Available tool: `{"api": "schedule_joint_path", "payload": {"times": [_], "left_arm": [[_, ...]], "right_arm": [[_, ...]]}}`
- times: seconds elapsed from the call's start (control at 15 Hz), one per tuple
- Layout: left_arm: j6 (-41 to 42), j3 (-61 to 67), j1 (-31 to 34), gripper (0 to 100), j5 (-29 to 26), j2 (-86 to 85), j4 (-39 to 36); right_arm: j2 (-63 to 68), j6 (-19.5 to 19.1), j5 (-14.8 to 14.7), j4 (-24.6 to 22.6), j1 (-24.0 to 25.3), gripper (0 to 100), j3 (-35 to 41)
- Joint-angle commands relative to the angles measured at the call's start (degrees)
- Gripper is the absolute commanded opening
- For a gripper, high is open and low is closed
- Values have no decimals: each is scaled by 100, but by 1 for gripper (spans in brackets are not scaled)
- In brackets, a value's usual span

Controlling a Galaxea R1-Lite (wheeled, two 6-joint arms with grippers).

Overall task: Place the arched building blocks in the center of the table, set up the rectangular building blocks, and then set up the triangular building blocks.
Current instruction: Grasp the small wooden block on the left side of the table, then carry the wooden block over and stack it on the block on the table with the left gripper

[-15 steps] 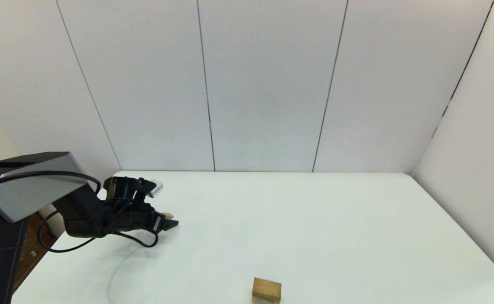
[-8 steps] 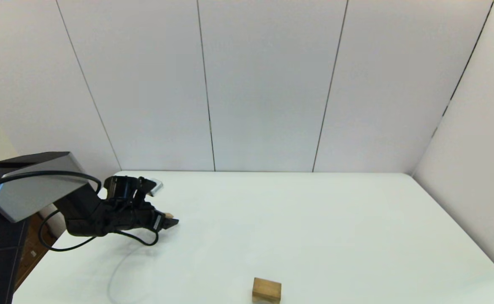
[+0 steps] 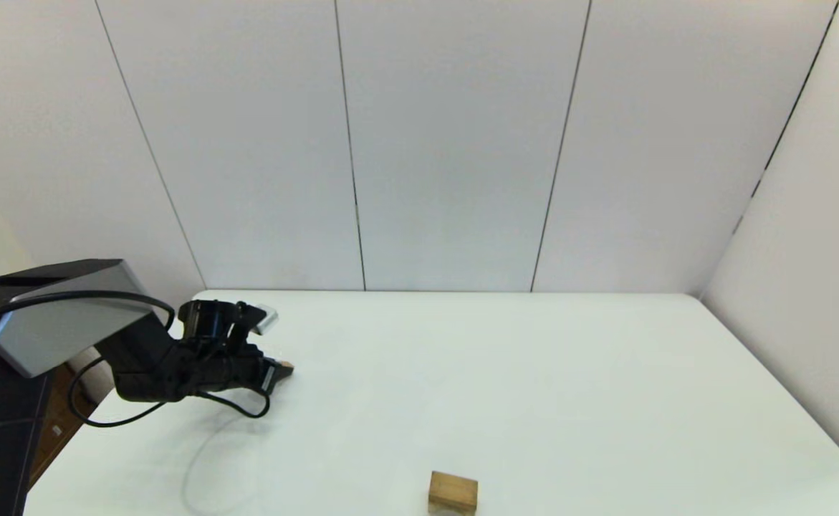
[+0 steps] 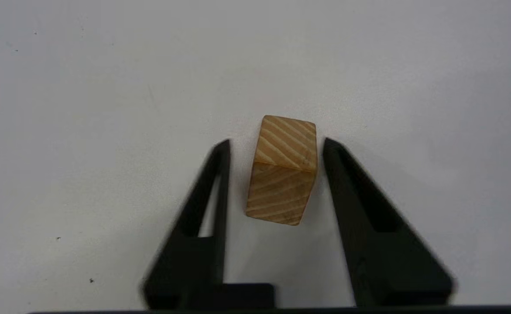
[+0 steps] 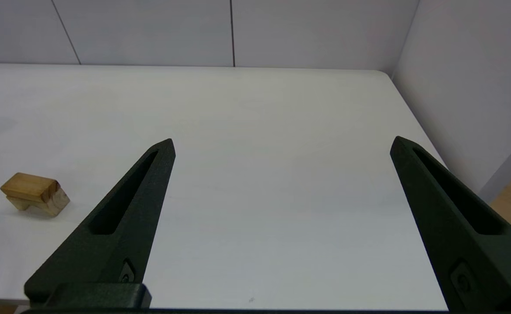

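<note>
Nearest the robot, the right gripper is parked low at the edge of the large white surface, its jaws spread wide and holding nothing

Just beyond, about midway across, a plain brown rectangular wooden bar lies on top of a paler, chunky arched wooden block

Farther off, towards the left edge, the left gripper reaches low over the surface. Its jaws are released and straddle a small light-wood triangular wedge that rests on the surface. There is a gap on each side, so nothing is gripped yet

Likely trouble: the wedge sits skewed to the black fingers and closer to one than the other, so on closing, one finger would probably touch first and turn or push it. Its sloped faces may also slide out of the pinch. Later, a careless set-down could knock the bar off the arch

The left wrist view alone shows the wedge's ridge and the gaps; the head view gives only a sliver of wood at the fingertips. The right wrist view separates the stack's two layers, which the head view shows as one boxy lump. Only the head view shows that the wedge and the stack are well apart
</note>
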Motion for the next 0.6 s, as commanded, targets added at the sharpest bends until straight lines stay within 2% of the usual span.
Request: {"api": "schedule_joint_path", "payload": {"times": [0.07, 0.4, 0.6], "left_arm": [[16, -1, 9, 0, -14, 9, -25], [16, -300, 0, 0, 21, -351, 89], [25, -774, -176, 0, 12, -1283, 1486]], "right_arm": [[-1, -2, 4, 3, 1, 100, 0], [-1, -2, 4, 3, 1, 100, 0], [-1, -2, 4, 3, 1, 100, 0]]}}
